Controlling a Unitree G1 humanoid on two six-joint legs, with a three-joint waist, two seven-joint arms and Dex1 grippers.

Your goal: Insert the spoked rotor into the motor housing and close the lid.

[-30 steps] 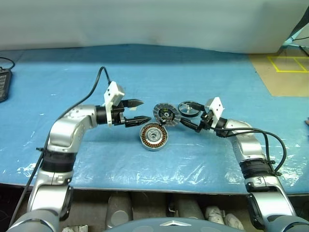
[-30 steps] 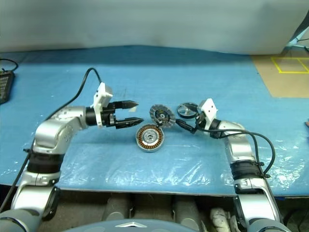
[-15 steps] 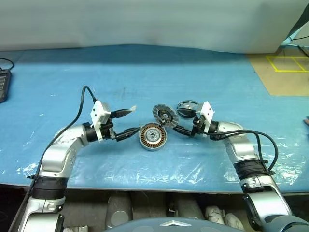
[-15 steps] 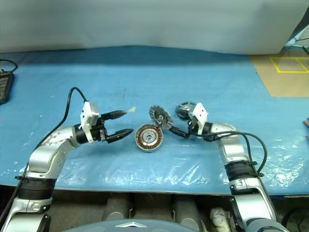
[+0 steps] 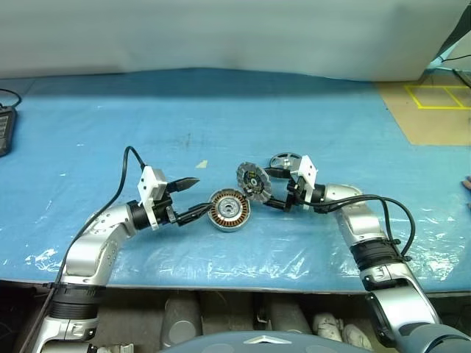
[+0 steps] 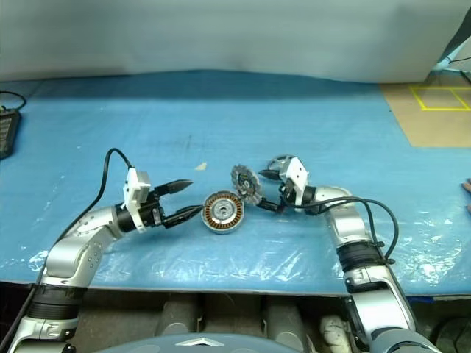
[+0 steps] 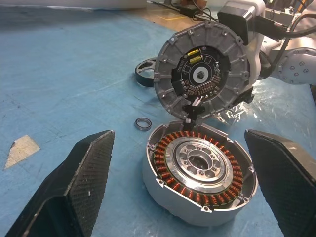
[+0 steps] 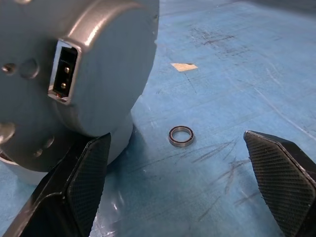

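Standing tilted—lid [image 7: 201, 74] faces housing [image 7: 200, 173].

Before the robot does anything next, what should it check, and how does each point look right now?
1. Motor housing upright, copper windings showing: ok.
2. Housing centre free for the rotor: ok.
3. Lid out of the way: ok, standing on edge at the housing's far rim.
4. Spoked rotor reachable: ok, lying on the blue table cover beyond the right tool.
5. Both tools free: ok, left tool and right tool open, holding nothing.
6. Small loose ring belongs in the motor: cannot tell.
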